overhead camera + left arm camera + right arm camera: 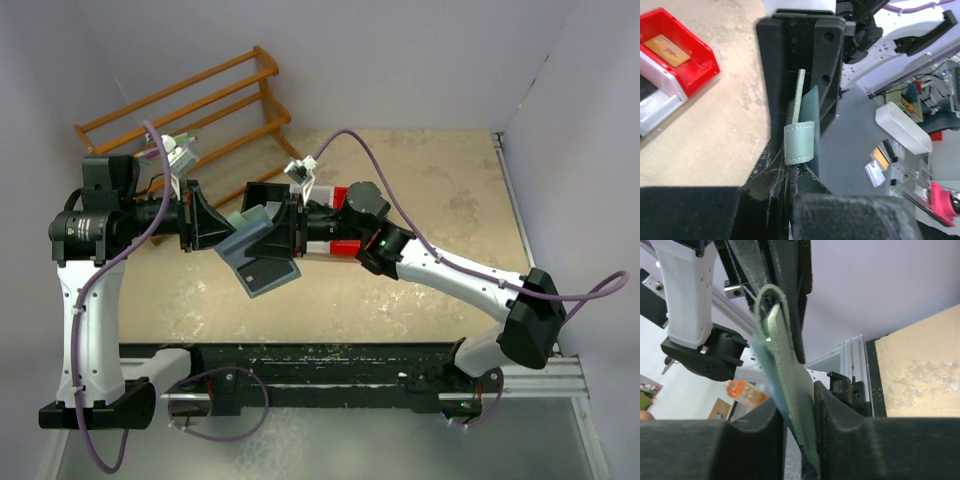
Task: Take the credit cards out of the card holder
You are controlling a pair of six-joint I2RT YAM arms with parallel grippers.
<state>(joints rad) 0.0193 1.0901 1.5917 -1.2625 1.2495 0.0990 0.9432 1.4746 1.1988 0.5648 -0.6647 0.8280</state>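
My left gripper (213, 230) is on the left of the small grey-green fold-up card holder (262, 262). Its two black fingers are pressed tight on the holder's edge. The holder hangs up in the air above the tan table (430, 180), open like a book. On the holder's right side, my right gripper (284, 232) is closing both fingers on the other flap. Further right of the holder sits a red plastic bin (340, 196), and one flat orange-gold credit card (666, 50) lies in it. So I think one card is out. I cannot see if more cards hide inside the holder, so there may be more to pull out.
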